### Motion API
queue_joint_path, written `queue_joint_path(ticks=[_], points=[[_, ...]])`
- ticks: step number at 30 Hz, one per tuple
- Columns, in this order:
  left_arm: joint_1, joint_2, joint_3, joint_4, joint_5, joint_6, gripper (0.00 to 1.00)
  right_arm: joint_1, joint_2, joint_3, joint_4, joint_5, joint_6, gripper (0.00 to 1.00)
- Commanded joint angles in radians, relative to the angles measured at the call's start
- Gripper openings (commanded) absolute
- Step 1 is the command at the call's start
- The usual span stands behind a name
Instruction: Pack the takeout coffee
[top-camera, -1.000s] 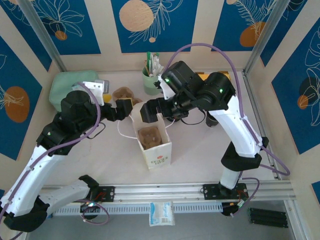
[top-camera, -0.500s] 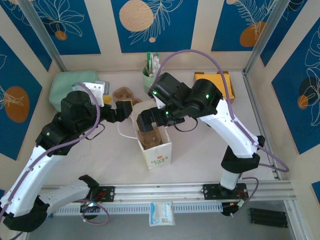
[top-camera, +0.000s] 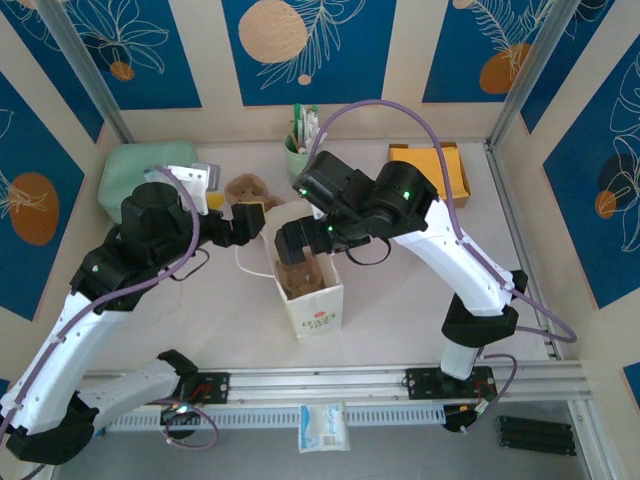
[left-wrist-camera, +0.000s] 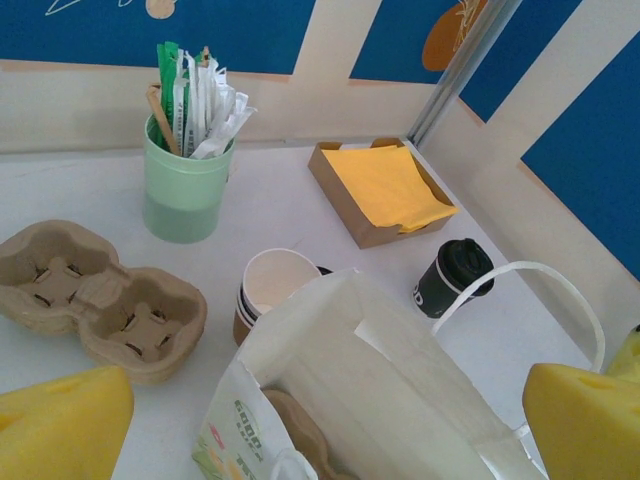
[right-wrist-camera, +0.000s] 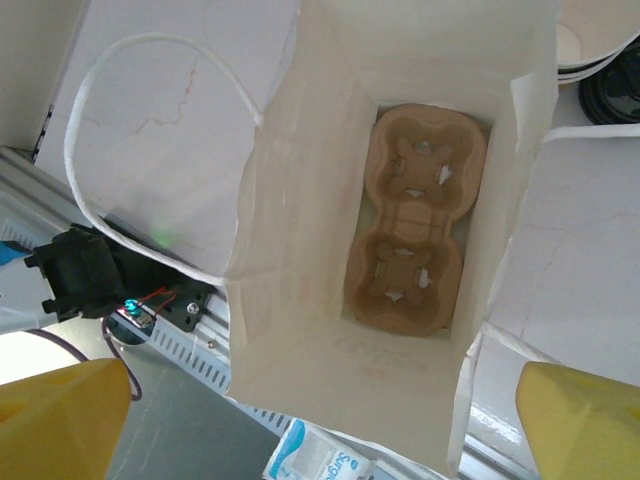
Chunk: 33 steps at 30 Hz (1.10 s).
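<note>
White table (top-camera: 215, 315), blue-cream walls. We see L gripper (top-camera: 247, 217) wide, empty, at paper bag (top-camera: 318, 305) rim. R gripper (right-wrist-camera: 330, 425) is wide, empty, over the bag w/ pulp carrier (right-wrist-camera: 410, 220) inside. Takeout coffee (left-wrist-camera: 455, 278) is upright on table beside bag, lid on.

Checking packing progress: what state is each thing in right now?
Paper bag: open, upright.
Carrier in bag: both pockets empty.
Carrier on table: empty.
Coffee cup: lid on, upright on table, outside bag.
Stacked cups: top one unlidded, empty.
Left gripper: open.
Right gripper: open, empty, above bag.
</note>
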<state>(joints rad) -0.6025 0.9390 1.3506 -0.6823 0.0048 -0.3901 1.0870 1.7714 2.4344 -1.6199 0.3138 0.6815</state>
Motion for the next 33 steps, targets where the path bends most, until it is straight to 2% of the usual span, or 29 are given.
queue_joint_path(ticks=[1,7,14,18,25,29,33], points=[[-0.004,0.009,0.025,0.002,0.031,0.017,0.99,-0.005,0.002,0.05,-0.153,0.036,-0.008,0.99],[-0.005,0.032,0.037,0.018,0.021,0.023,0.99,-0.084,-0.01,0.153,-0.152,0.084,-0.063,0.99],[-0.005,0.074,0.064,0.035,0.003,0.031,0.99,-0.287,-0.076,0.154,-0.145,0.134,-0.148,0.99],[-0.005,0.104,0.078,0.043,0.013,0.031,0.99,-0.421,-0.126,0.022,-0.087,0.147,-0.202,0.99],[-0.005,0.144,0.083,0.074,0.033,0.019,1.0,-0.73,-0.153,-0.252,0.037,0.067,-0.214,0.99],[-0.005,0.159,0.086,0.085,0.039,0.019,0.99,-0.851,-0.195,-0.428,0.163,0.023,-0.182,0.99],[-0.005,0.169,0.085,0.096,0.05,0.022,0.99,-1.022,-0.247,-0.623,0.308,-0.189,-0.143,0.99]])
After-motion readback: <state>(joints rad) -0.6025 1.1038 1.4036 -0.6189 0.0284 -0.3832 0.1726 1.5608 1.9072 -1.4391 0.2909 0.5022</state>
